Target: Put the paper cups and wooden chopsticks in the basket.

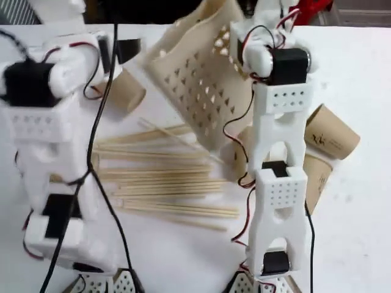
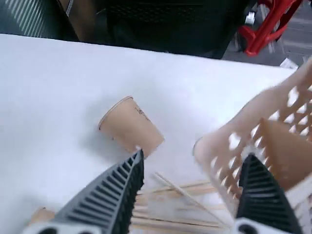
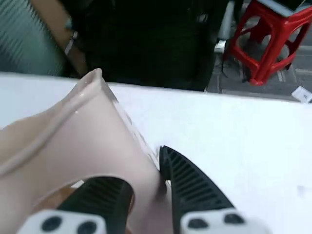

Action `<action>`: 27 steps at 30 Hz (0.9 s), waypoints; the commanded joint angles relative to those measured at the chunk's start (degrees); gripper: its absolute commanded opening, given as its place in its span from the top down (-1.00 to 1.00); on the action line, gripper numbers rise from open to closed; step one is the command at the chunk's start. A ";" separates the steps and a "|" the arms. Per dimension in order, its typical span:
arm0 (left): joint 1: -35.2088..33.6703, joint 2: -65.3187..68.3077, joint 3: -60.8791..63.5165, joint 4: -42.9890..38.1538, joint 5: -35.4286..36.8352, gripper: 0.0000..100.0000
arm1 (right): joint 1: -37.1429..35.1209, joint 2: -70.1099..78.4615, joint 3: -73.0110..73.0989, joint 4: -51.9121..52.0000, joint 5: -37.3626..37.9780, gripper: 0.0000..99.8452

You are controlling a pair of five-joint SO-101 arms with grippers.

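The cream perforated basket [image 1: 195,79] hangs tilted above the table, and my right gripper [image 3: 146,170] is shut on its wall [image 3: 83,136]. My left gripper [image 2: 195,157] is open above the table, a little short of a paper cup [image 2: 130,126] lying on its side and beside the basket [image 2: 229,151]. A brown cup [image 2: 287,151] shows through the basket's holes. In the high view the lying cup [image 1: 125,91] is by the left arm. Two more cups [image 1: 330,139] [image 1: 314,177] lie right of the right arm. Wooden chopsticks [image 1: 165,183] are spread between the arms.
The arms' cables [image 1: 104,122] hang over the chopsticks. Past the table's far edge stand a red stool [image 3: 273,39] and dark furniture [image 2: 170,24]. The white tabletop [image 1: 360,73] to the far right is bare.
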 commanded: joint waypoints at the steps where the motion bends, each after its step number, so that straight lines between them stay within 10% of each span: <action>1: -0.48 -6.11 5.98 0.53 2.99 0.36 | 1.54 -5.76 -0.53 2.07 1.85 0.97; 14: 0.92 -7.60 11.34 0.62 4.57 0.36 | 0.40 -36.97 42.64 -2.24 5.71 0.97; 27: 5.49 -20.97 23.65 0.70 -1.58 0.29 | -5.67 -75.03 104.26 -52.79 2.46 0.97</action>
